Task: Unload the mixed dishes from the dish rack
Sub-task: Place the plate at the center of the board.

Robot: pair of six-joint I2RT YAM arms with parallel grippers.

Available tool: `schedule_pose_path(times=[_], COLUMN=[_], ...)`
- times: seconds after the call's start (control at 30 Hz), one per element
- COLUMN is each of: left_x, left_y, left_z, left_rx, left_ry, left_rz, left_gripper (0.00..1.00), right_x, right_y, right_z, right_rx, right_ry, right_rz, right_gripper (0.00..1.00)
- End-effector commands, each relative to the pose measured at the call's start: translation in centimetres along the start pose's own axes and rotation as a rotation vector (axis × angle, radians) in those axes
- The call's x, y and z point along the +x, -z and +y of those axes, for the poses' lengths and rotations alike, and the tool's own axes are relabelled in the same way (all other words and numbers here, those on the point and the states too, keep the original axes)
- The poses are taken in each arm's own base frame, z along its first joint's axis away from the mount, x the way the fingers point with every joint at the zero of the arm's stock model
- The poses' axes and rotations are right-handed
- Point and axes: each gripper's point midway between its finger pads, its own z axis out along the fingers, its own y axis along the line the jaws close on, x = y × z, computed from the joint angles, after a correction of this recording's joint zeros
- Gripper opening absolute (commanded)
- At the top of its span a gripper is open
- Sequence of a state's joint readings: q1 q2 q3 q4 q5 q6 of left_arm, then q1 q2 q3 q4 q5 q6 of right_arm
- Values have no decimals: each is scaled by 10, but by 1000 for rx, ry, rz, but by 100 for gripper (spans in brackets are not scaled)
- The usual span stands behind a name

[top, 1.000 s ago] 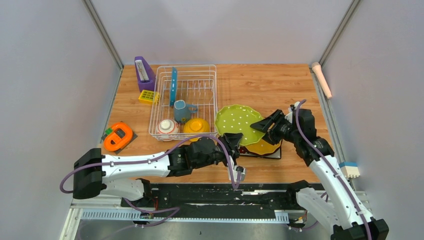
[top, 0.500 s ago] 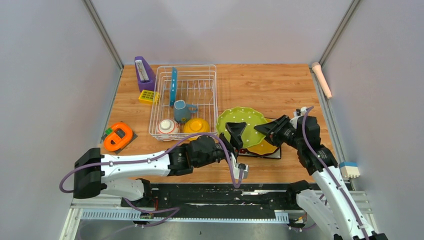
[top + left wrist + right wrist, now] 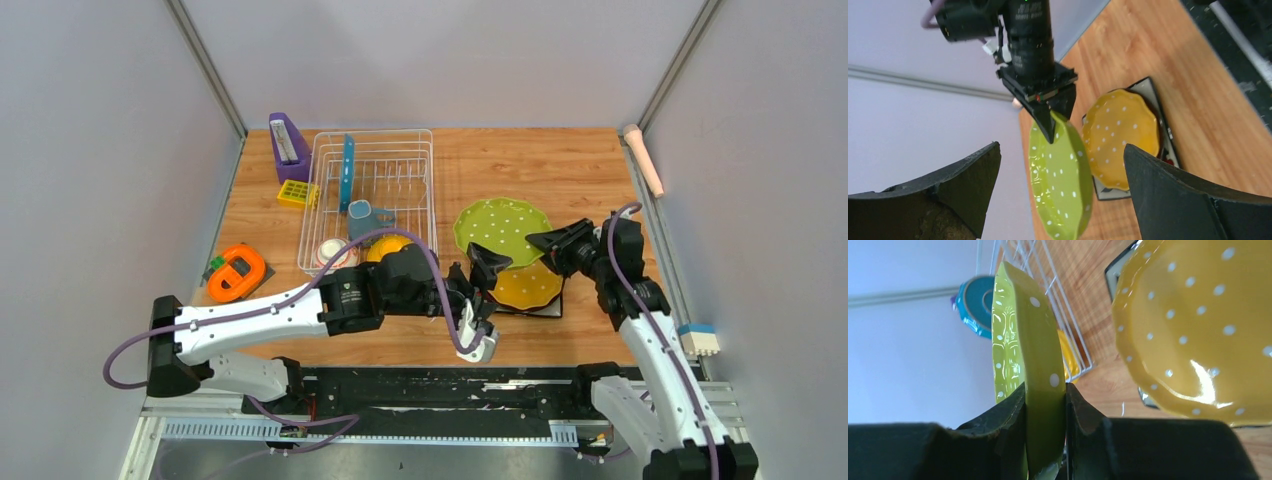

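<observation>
**Sam:** What have your right jaws got?

**Me:** They are pinched nearly closed on the rim of the green-dotted plate [image 3: 1023, 340]. I'm holding it up, tilted, over the bench [image 3: 520, 165].

**Sam:** And the left jaws?

**Me:** Wide open, with nothing in them. They point at the green-dotted plate from close by, but they don't touch it.

**Sam:** Where is that plate?

**Me:** To the right of the dish rack [image 3: 431, 190], just beside the yellow plate [image 3: 527, 288]. The yellow plate lies on the dark square plate [image 3: 1151, 90].

**Sam:** What's in the rack?

**Me:** The blue-dotted plate [image 3: 346, 170] stands on its edge at the back. The blue-grey mug [image 3: 361, 219] is in the middle. The yellow bowl [image 3: 388, 244] and the red-and-white patterned bowl [image 3: 328, 256] are at the near end, partly behind my left arm.
</observation>
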State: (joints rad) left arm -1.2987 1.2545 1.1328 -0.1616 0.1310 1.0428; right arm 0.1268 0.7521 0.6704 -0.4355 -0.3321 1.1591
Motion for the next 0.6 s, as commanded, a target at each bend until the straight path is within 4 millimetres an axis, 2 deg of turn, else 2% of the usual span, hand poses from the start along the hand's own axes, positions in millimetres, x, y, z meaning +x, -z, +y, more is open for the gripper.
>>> schedule_pose_path(times=[0.0, 0.07, 0.1, 0.13, 0.17, 0.2, 0.23, 0.27, 0.3, 0.37, 0.43, 0.5, 0.53, 0.57], left_x=[-28, -30, -31, -28, -24, -16, -6, 5, 20, 47, 74, 97, 114, 119], left_y=[10, 5, 4, -2, -3, -9, -9, -14, -12, -11, -3, 8, 15, 24], left_z=[-20, -7, 7, 8, 26, 28, 47, 50, 65, 74, 78, 79, 76, 78], left_rx=[143, 86, 43, 44, -8, -25, -88, -118, -186, -283, -371, -465, -523, -563], left_ry=[134, 194, 215, 285, 322, 423, 471, 582, 636, 837, 973, 1111, 1190, 1227], left_rz=[-109, -130, -143, -139, -141, -121, -115, -95, -90, -72, -47, -15, 31, 47], left_gripper=[100, 100, 100, 100, 100, 100, 100, 100, 100, 100, 100, 100, 100, 100], right_x=[-43, -47, -47, -47, -47, -48, -50, -52, -54, -59, -64, -63, -62, -60], right_y=[-4, -15, -20, -24, -27, -28, -29, -28, -26, -18, -11, -5, -3, 1], right_z=[70, 62, 57, 52, 46, 41, 36, 31, 28, 28, 25, 14, 7, 2], right_rx=[-223, -196, -183, -171, -159, -149, -138, -131, -125, -138, -134, -113, -102, -93], right_ry=[53, 59, 57, 54, 53, 53, 57, 63, 67, 73, 97, 113, 127, 138], right_rz=[-86, -59, -48, -41, -40, -49, -64, -82, -104, -138, -180, -215, -226, -240], right_gripper=[0, 0, 0, 0, 0, 0, 0, 0, 0, 0, 0, 0, 0, 0])
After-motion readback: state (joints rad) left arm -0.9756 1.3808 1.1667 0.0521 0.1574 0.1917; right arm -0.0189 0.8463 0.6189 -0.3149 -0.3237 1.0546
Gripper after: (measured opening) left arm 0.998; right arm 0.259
